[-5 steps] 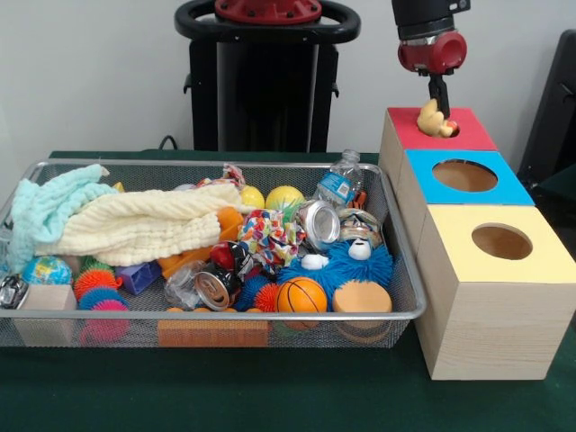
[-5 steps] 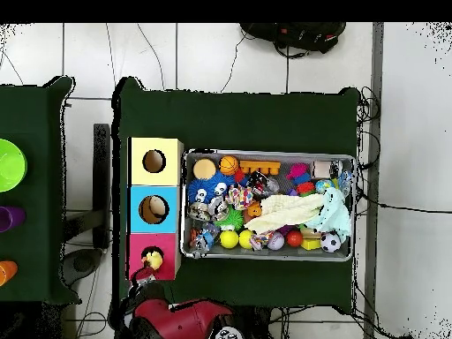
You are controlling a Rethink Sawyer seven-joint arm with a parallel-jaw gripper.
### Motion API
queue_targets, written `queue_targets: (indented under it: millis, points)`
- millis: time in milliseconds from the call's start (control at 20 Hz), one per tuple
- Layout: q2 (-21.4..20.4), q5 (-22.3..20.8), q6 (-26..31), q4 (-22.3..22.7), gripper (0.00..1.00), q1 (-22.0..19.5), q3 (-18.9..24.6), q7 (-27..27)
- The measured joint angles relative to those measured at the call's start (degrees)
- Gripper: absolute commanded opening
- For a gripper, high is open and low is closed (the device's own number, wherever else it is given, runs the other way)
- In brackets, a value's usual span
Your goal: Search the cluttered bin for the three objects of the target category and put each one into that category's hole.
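Drop the yellow toy [image 1: 436, 120] cleanly into the red box's hole [image 1: 447, 129].
Your gripper [image 1: 438, 96], closed on the toy, hangs right over that hole; centre it first, then let go.

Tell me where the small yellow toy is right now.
The yellow toy sits at the hole of the red-topped box, the farthest of the three boxes at the front view's right, directly under the tool.

Even bright indoor light, soft faint shadows under the wire bin [image 1: 405, 314], small glare on crushed cans [image 1: 317, 223], front view slightly soft, no edge distortion
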Motion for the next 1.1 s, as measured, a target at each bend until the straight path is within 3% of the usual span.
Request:
queue_targets:
  millis: [550,1100]
  points:
    - [0.1,-0.1,-0.1,0.2,1.0,-0.9,0.7,0.0]
    - [1.6,-1.6,1.1,1.1,1.0,-8.9,7.5,0.0]
